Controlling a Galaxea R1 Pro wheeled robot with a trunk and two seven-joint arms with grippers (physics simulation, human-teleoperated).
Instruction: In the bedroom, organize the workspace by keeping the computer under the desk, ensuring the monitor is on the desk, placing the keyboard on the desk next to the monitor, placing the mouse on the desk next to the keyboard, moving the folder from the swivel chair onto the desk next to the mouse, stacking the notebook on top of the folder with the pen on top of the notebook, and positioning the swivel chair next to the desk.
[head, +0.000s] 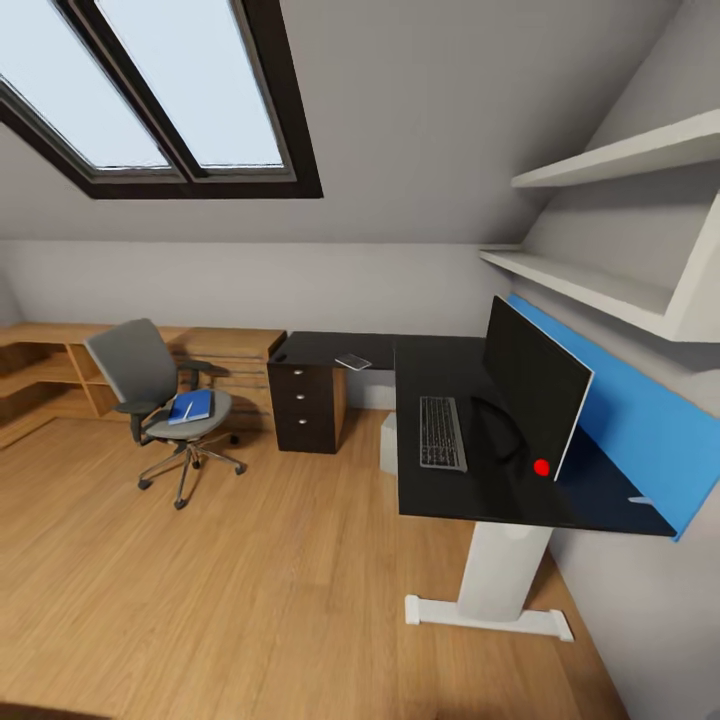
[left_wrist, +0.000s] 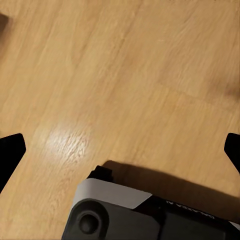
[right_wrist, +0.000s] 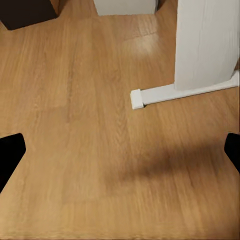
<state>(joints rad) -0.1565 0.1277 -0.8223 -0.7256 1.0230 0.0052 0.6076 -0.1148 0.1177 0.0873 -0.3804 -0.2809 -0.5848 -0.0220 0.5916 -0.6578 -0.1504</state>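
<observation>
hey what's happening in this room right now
Nothing is being handled yet. Both end effectors, left and right, hang open over bare wood floor. The monitor and keyboard are already on the desk, while the blue folder lies on the swivel chair, which stands apart from the desk.

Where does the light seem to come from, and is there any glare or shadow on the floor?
Head view: daylight through the skylight, straight edges bowed by the wide lens. Left wrist view: a pale glare patch on the wood floor. Right wrist view: a soft dark shadow across the boards near the desk leg.
</observation>
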